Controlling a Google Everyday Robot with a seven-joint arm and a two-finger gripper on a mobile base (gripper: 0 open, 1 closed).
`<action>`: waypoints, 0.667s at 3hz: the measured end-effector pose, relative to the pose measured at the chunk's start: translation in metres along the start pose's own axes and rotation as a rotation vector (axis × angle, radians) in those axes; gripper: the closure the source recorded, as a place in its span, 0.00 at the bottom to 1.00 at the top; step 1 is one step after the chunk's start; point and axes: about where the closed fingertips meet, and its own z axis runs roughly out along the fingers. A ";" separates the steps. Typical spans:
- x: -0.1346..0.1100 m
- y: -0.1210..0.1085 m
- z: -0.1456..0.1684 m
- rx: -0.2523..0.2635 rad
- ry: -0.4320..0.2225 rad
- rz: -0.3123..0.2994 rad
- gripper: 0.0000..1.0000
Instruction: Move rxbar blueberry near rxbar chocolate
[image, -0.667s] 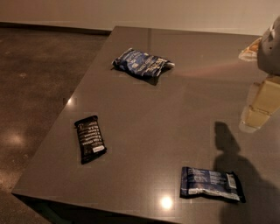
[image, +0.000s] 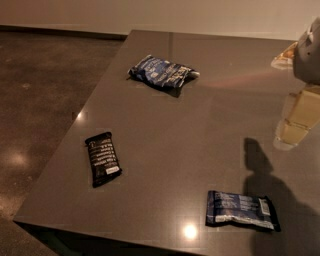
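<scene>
Up at right, gripper (image: 295, 119) points down over the table (image: 200, 130); open or closed, cannot tell.
Front-right below it lies rxbar blueberry (image: 242, 210), rxbar chocolate (image: 103, 158) well apart left.

On my feed the dark grey table (image: 200, 130) carries three packets, all lying on its glossy top. I take the rxbar chocolate (image: 103, 158) as my marker. It lies near the table's left edge, its length running roughly away from the camera and its white label patch at the near end. The rxbar blueberry (image: 242, 210) lies well to its right and closer to the front edge, turned crosswise. The puffy blue snack bag (image: 162, 73) sits well beyond the chocolate bar, farther back and to the right. The gripper (image: 292, 131) hangs over the table far to the chocolate's right, apart from all three.
</scene>
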 end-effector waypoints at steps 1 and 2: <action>0.003 0.009 0.003 -0.041 -0.023 -0.027 0.00; 0.011 0.028 0.004 -0.083 -0.045 -0.061 0.00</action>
